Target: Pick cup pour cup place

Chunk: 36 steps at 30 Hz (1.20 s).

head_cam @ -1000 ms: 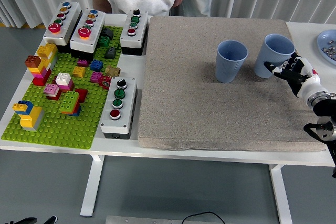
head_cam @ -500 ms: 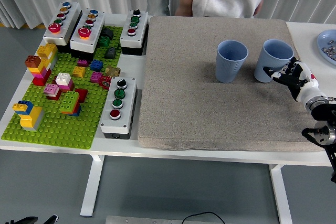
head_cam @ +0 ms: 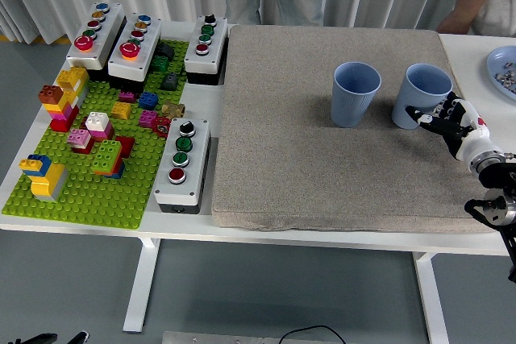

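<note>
The right robot hand (head_cam: 448,118) comes in from the right edge over the grey mat (head_cam: 322,167), its black fingers (head_cam: 427,117) curled against the near right side of the right blue cup (head_cam: 422,96); they touch the cup's wall, but whether they have a full hold on it cannot be told from this view. The cup stands on the mat, its open mouth facing up. Just to its left, apart from it, the left blue cup (head_cam: 355,93) stands upright on the same mat, clear of the robot hand. At the right edge of the white worktop (head_cam: 201,118), beyond the mat's far right corner, part of a blue plate (head_cam: 501,60) with small pieces in it shows. Left of the mat lie four button boxes: one (head_cam: 182,162) beside the mat's near left part, and three (head_cam: 149,42) in a row at the far left. A green baseplate (head_cam: 89,187) with coloured building bricks (head_cam: 48,173) fills the left of the worktop. At the far side a person stands; a forearm (head_cam: 472,10) shows at the top right, near the mat's far corner, holding nothing.
</note>
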Available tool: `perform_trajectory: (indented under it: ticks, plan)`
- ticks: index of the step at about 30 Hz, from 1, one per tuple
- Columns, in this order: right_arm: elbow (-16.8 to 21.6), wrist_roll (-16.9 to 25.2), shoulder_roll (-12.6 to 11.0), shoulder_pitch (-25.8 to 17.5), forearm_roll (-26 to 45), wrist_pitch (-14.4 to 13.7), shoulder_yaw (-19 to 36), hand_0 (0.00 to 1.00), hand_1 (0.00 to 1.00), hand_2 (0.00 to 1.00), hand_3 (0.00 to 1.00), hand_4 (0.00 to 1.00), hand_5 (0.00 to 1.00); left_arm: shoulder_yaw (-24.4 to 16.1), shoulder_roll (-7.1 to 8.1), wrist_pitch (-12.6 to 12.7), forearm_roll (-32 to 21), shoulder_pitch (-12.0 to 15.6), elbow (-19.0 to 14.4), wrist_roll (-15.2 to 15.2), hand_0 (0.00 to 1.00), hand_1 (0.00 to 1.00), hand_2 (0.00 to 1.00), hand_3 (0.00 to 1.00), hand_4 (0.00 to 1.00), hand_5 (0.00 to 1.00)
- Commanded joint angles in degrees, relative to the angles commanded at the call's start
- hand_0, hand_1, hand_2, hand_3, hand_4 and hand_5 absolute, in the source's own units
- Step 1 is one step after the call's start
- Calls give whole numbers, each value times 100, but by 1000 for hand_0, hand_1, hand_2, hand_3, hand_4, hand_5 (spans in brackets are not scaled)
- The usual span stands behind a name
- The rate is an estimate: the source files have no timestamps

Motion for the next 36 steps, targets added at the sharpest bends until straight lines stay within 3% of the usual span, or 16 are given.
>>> perform_trajectory:
  ticks: [1, 2, 8, 9, 36]
  plan:
    - [-1, -20, 1, -2, -17, 38, 11, 861, 759, 703, 685, 631, 2, 6, 2, 0, -3, 1, 0, 0, 766, 810, 827, 665, 528, 908]
    - [-1, -28, 1, -2, -23, 53, 15, 881, 846, 880, 829, 710, 3, 8, 2, 0, -4, 1, 0, 0, 767, 809, 826, 664, 528, 909]
    - [13, -70, -12, -1, -138, 161, 31, 881, 846, 880, 829, 710, 3, 13, 10, 1, -2, 10, 0, 0, 767, 809, 826, 664, 528, 909]
    - [12, -104, -16, 2, -181, 188, 47, 891, 864, 935, 909, 790, 88, 10, 11, 0, 1, 14, 0, 2, 765, 809, 826, 664, 528, 907]
    - [203, -504, -111, -29, -594, 416, 219, 939, 909, 998, 998, 825, 120, -44, 19, 4, 20, 1, 0, 2, 765, 806, 825, 664, 529, 907]
